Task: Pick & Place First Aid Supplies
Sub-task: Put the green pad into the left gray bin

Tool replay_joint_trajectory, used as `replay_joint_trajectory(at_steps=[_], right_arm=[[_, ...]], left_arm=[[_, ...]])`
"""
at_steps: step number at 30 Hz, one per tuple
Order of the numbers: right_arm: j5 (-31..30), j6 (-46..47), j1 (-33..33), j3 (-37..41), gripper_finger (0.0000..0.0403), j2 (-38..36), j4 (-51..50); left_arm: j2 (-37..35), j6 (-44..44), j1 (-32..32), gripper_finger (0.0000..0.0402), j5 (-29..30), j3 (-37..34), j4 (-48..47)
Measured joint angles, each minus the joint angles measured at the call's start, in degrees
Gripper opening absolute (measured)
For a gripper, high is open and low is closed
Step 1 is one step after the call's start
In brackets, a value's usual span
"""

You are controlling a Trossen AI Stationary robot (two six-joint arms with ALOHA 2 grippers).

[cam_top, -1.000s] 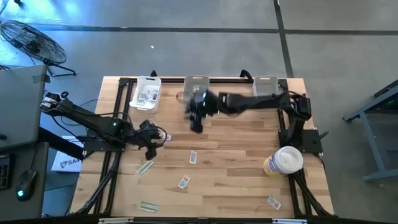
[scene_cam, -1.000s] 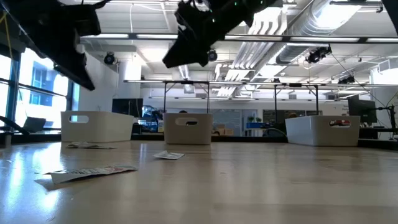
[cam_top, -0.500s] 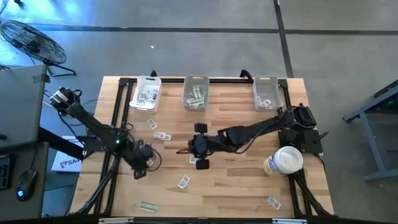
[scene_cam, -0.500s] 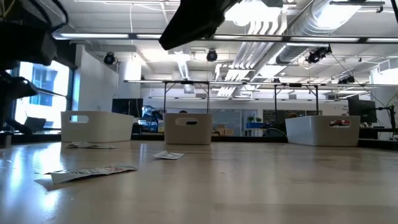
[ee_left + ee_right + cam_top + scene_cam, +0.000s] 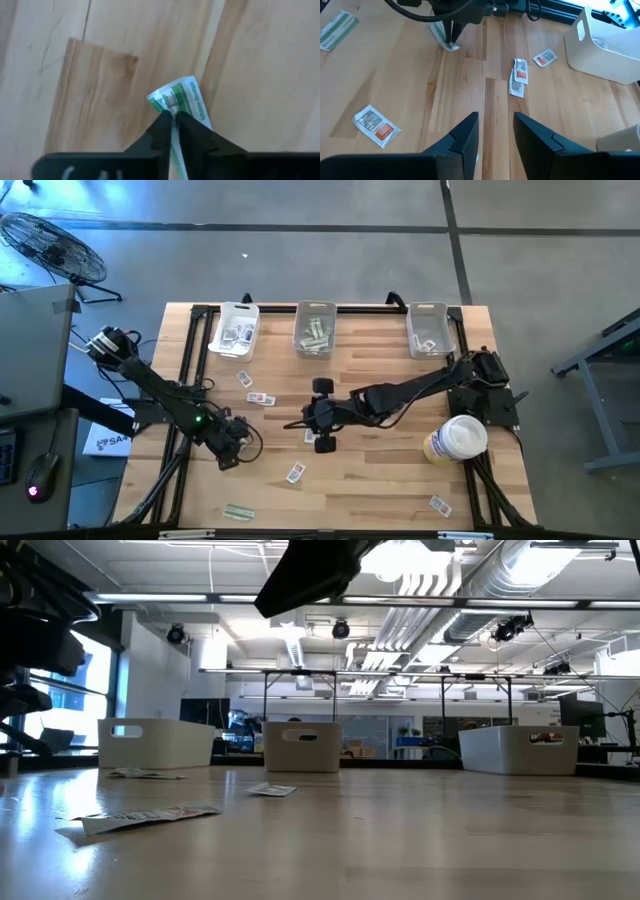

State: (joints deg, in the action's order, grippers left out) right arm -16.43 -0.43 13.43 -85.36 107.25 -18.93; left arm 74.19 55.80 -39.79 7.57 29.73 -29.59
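Green strip packet [image 5: 181, 97]: I see it pinched between the two dark fingertips of the left hand [image 5: 172, 120], its free end curling up off the wooden surface [image 5: 260, 60]. In the right wrist view the same packet [image 5: 442, 37] hangs from that hand, low over the boards. From overhead the left hand [image 5: 228, 452] sits near the surface's left edge, well short of the left bin [image 5: 237, 330].

Loose packets relative to the left bin: three white ones with red marks [image 5: 255, 390] lie just in front of it; another white packet [image 5: 295, 472] is farther out toward the near edge; a second green strip [image 5: 238, 511] lies at the near edge; one more white packet [image 5: 440, 503] is at the far right corner of the near edge.

Right hand [image 5: 322, 415]: over the middle of the surface, in front of the middle bin [image 5: 316, 328]. My own wrist view shows its fingers [image 5: 462, 137] apart, nothing between them.

Right bin [image 5: 428, 328] holds a few packets. White-and-yellow tub [image 5: 456, 438] stands by the right arm's base.
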Motion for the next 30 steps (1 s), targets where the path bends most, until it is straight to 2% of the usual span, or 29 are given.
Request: replay_joint_trajectory(at_steps=[2, 8, 18, 30], right_arm=[[0.03, 0.00, -0.15, 0.00, 0.0116, 0.01, 0.10], [0.27, 0.00, -0.32, 0.00, 0.0116, 0.01, 0.36], [0.72, 0.39, -0.31, -0.04, 0.0116, 0.03, 0.79], [0.74, 0.30, -0.31, -0.07, 0.0116, 0.05, 1.21]], left_arm=[[0.22, -1.33, 0.02, 0.0015, 1.04, -0.01, 1.02], [1.03, -7.73, 0.04, 0.0002, 10.27, -0.29, 8.22], [10.23, -13.99, 0.07, 0.0001, 21.68, -0.08, 21.88], [11.28, -14.79, 0.53, 0.0000, 33.01, 1.94, 23.38]])
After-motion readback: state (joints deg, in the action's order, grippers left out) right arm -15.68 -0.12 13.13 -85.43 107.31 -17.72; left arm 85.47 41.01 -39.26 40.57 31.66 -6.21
